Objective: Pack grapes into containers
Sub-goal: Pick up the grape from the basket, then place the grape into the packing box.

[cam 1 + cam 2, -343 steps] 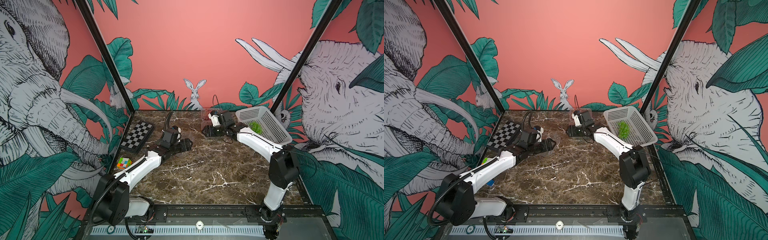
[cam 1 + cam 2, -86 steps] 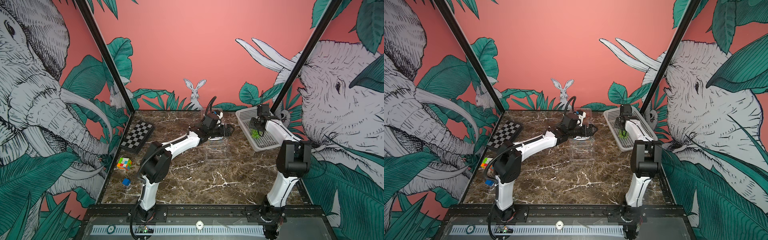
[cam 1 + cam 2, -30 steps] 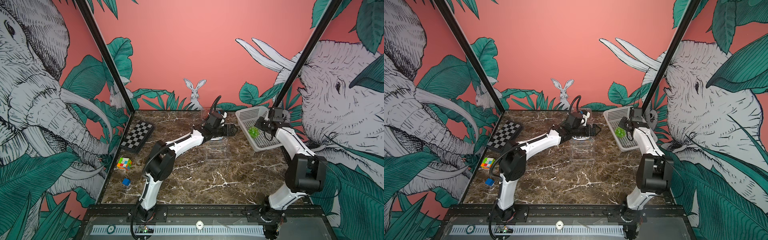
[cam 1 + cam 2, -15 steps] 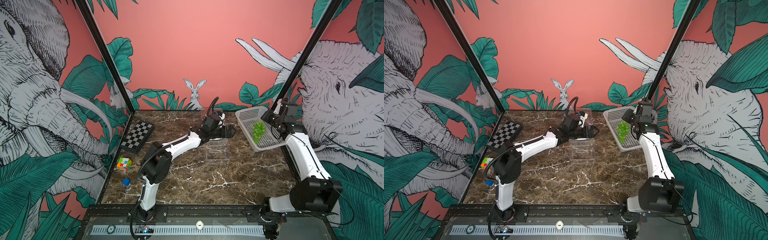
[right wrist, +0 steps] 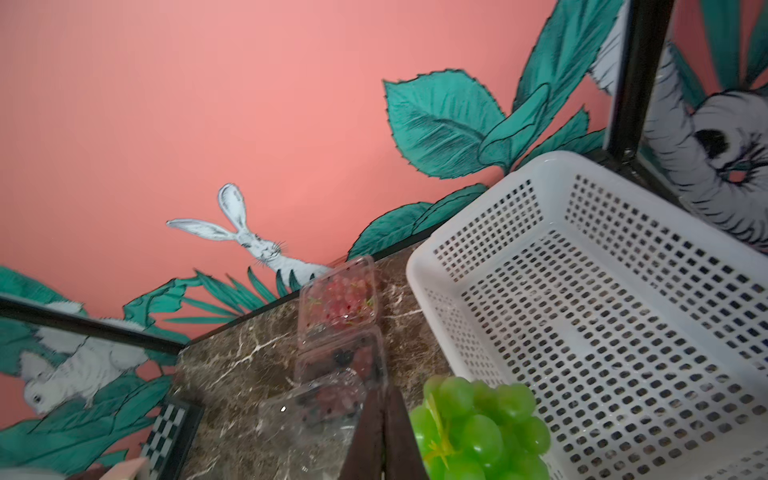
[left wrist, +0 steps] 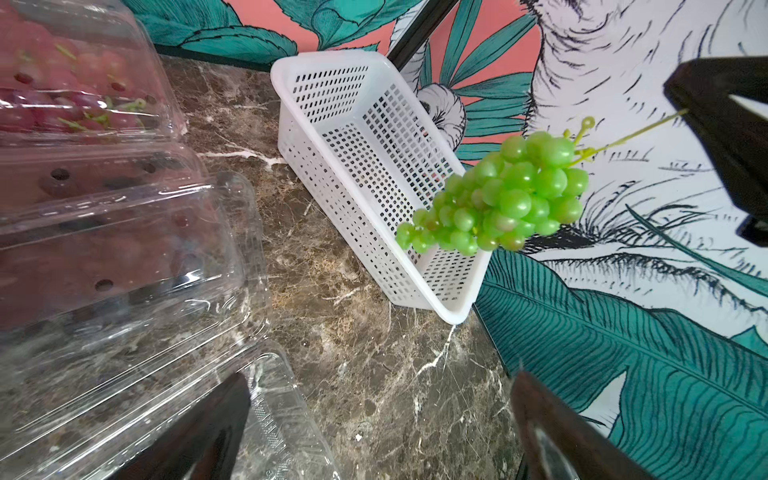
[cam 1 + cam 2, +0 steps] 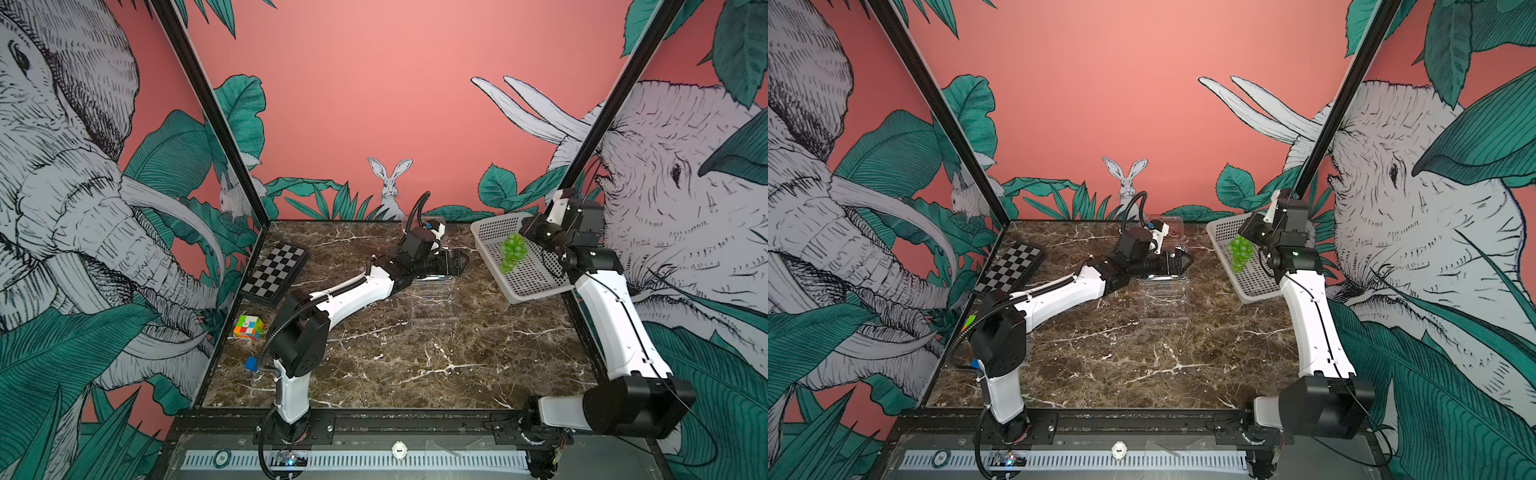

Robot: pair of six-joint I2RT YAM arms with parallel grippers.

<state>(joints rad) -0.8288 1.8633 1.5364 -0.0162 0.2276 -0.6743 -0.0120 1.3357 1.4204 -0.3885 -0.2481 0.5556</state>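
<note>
Left of the basket [image 7: 536,296], the left gripper [image 7: 455,262] stands wide open beside the open container [image 7: 434,301], seemingly leaving it clear for loading, while over the basket the right gripper [image 7: 528,232] pinches the stem so the green grapes [image 7: 512,251] dangle free.

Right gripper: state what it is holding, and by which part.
The right gripper holds the green grape bunch by the tip of its stem, the grapes hanging free below. The left gripper is open and empty.
</note>
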